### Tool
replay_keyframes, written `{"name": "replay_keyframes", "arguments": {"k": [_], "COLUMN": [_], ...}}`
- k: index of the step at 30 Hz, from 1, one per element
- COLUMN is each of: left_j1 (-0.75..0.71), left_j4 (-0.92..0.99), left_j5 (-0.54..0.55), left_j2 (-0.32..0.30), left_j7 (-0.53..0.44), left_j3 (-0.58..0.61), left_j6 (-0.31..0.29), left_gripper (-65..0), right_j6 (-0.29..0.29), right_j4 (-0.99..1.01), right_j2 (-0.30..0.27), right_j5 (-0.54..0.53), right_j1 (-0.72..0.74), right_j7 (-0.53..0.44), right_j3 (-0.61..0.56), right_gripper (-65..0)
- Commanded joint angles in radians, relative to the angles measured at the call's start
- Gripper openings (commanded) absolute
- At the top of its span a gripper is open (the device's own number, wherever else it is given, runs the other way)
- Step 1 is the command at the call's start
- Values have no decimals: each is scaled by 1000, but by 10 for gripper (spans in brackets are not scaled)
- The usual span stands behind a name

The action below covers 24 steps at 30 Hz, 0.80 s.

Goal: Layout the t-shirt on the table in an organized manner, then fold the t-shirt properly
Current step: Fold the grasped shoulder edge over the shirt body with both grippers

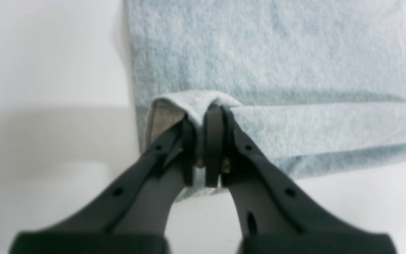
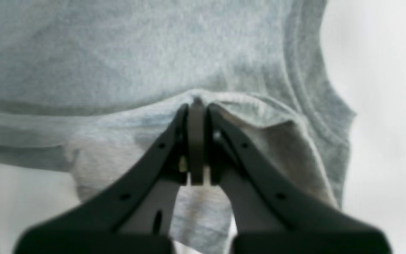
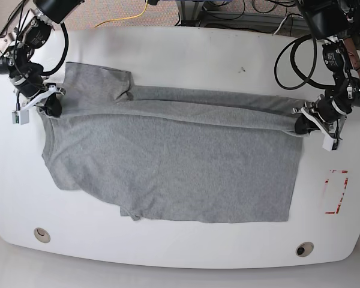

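Note:
The grey t-shirt lies spread across the white table, its far long edge folded over into a band toward the middle. At the hem end of that fold, on the base view's right, my left gripper is shut on the t-shirt; the cloth is pinched between its black fingers. My right gripper is shut on the t-shirt at the collar end, base view's left. The right wrist view shows that gripper pinching a raised ridge of fabric beside the neckline.
A red tape rectangle marks the table at the base view's right. Two round metal grommets sit near the front edge. One sleeve lies flat at the back left. Cables run behind the table.

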<state>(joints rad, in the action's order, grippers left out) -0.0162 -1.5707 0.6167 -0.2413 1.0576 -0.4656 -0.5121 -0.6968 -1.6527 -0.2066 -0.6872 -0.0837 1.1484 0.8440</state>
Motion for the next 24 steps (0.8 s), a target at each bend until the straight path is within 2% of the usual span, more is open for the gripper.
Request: {"name": "replay_keyframes", "arguments": {"k": [1,7,24], "left_j1": [29,34,66], "left_j4": [2,33,40], "left_j5": [12,12,-47], "left_j2": [-16,-17,-16], "left_j7": [-21,-23,-47], "left_j3": [-3,-3,34], "left_j6": [0,0,-4], "left_gripper": [-629,-629,-628], "right_j6": [-1,-1,-1], "right_j4": [-14,-14,95], "right_j2": [-14,-14,-23], "right_j5": [25,67,67], "right_j1": [29,45,85], "right_j7": [-23,-28,-31], "right_j3": [5,5,5], "right_gripper": [-650,-650,-650]}}
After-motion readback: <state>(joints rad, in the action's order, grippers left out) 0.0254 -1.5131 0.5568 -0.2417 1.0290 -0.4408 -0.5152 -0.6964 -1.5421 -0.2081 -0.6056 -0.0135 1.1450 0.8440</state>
